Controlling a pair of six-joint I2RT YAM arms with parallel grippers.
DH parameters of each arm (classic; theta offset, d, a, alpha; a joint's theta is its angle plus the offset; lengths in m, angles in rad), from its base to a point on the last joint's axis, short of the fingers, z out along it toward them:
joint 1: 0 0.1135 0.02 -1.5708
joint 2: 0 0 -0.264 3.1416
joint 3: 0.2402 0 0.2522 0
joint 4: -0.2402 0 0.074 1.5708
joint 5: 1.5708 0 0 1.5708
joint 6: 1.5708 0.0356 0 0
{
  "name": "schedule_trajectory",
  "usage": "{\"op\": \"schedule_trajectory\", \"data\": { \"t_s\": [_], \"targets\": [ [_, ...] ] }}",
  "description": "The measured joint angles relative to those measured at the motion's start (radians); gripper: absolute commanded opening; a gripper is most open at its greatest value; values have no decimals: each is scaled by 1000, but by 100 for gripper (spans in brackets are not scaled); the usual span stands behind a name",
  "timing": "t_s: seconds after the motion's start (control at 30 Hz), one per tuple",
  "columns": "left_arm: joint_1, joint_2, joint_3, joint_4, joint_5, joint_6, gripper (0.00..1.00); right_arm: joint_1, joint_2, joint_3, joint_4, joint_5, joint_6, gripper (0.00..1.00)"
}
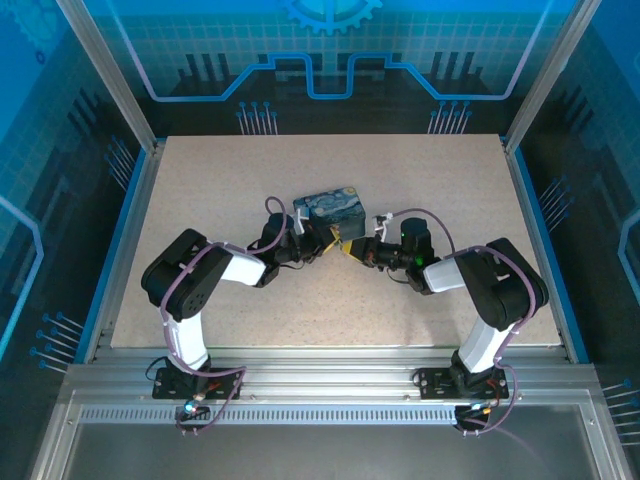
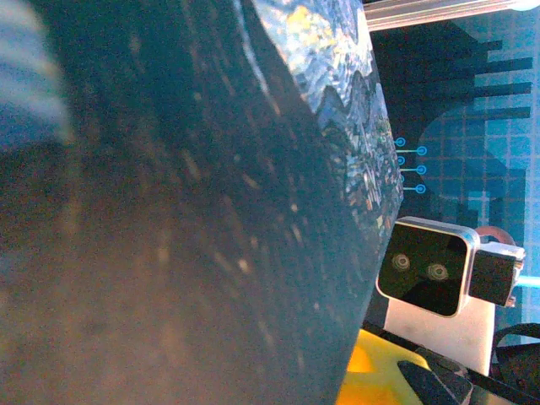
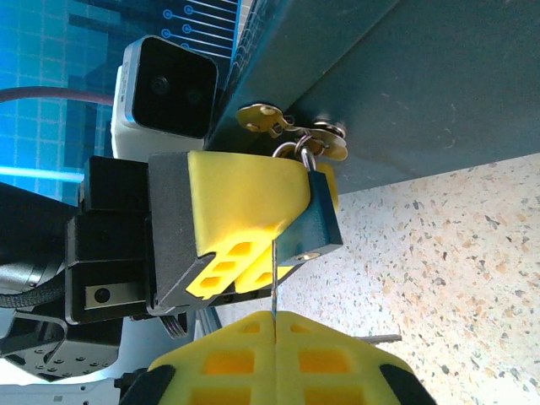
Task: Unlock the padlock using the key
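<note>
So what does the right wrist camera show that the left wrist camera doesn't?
Right wrist view: the padlock hanging from a brass clasp and pinched by the left gripper. The key is clamped in the right gripper, its tip close to the padlock's bottom. There is also the speckled table.
Left wrist view: the painted lid and the right arm's camera.
Both: the dark side of the tin, very close up.

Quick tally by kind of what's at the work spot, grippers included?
tin: 1
padlock: 1
key: 1
grippers: 2, the left gripper on the padlock and the right gripper holding the key
Total: 5
</note>
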Motion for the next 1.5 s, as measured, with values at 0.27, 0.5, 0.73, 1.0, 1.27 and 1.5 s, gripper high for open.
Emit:
{"op": "schedule_trajectory", "data": {
  "t_s": [0.27,0.5,0.73,1.0,1.27,1.5],
  "targets": [
    [0,0,0,3,0,0,0,0,0,-26,0,0,0,0],
    [0,0,0,8,0,-2,0,0,6,-25,1,-1,0,0],
    [3,11,0,27,8,-19,0,0,14,-6,-1,-1,0,0],
    [4,13,0,40,11,-26,0,0,16,4,-6,-1,0,0],
    [8,20,0,63,11,-28,0,-6,31,14,6,-7,26,0],
    [12,30,-1,95,11,-49,0,-19,48,21,34,-11,105,0]
  ]
}}
